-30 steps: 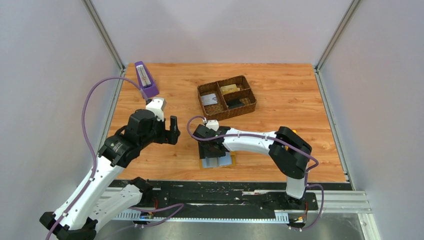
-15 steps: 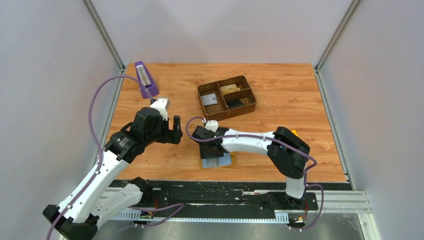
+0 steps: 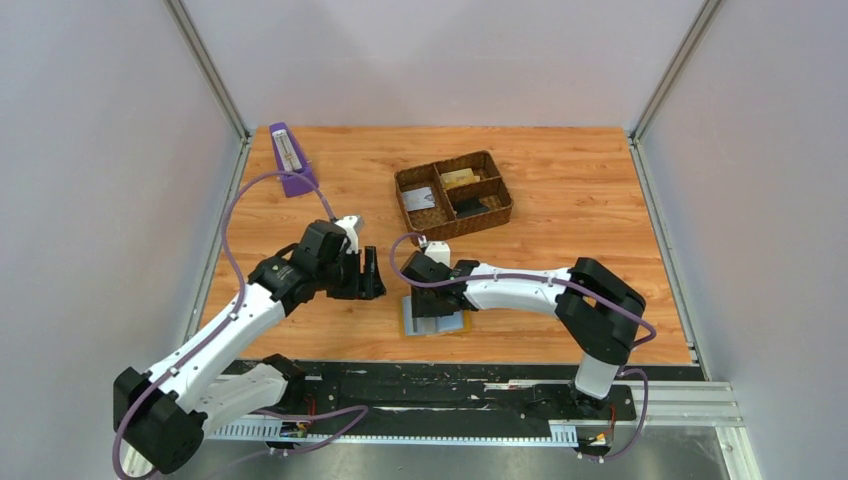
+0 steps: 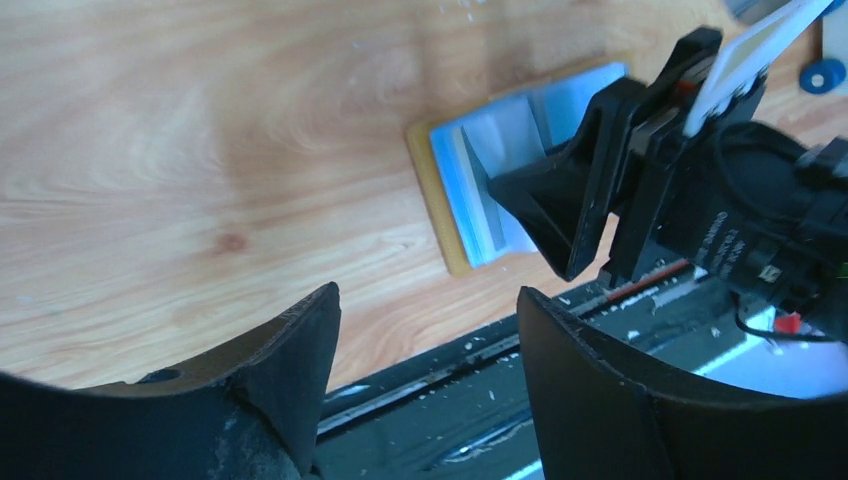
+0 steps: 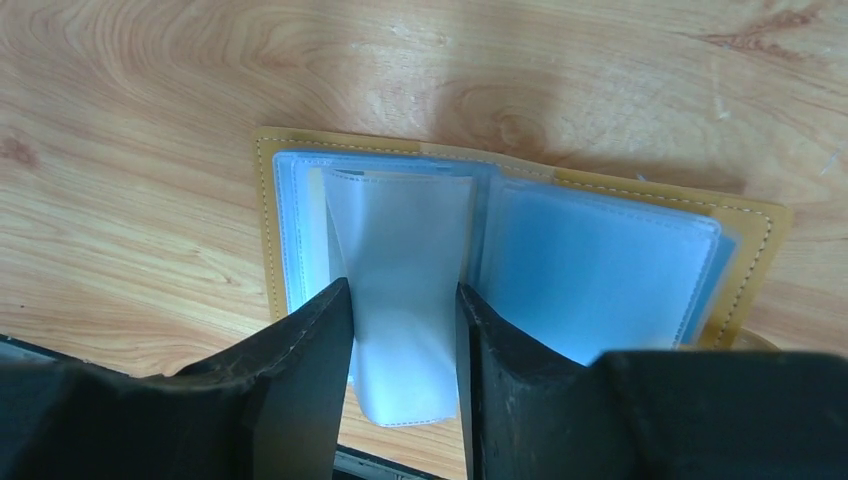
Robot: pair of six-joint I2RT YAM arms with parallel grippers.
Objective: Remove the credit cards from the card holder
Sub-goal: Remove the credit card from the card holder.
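The card holder lies open on the wood near the table's front edge, mustard outside with light blue pockets. My right gripper reaches down over it, and its fingers press both sides of a clear pocket leaf that stands up from the middle. No credit card shows plainly inside the pockets. My left gripper hovers open just left of the holder with nothing between its fingers. In the left wrist view it looks across at the holder and the right gripper's fingers.
A brown woven tray at the back middle holds flat card-like pieces: a grey one, a tan one and a black one. A purple metronome stands at the back left. A black rail runs just beyond the front edge.
My left arm has swung right and down toward the holder, and its jaws have narrowed a little. My right gripper's jaws have closed in on the raised pocket leaf.
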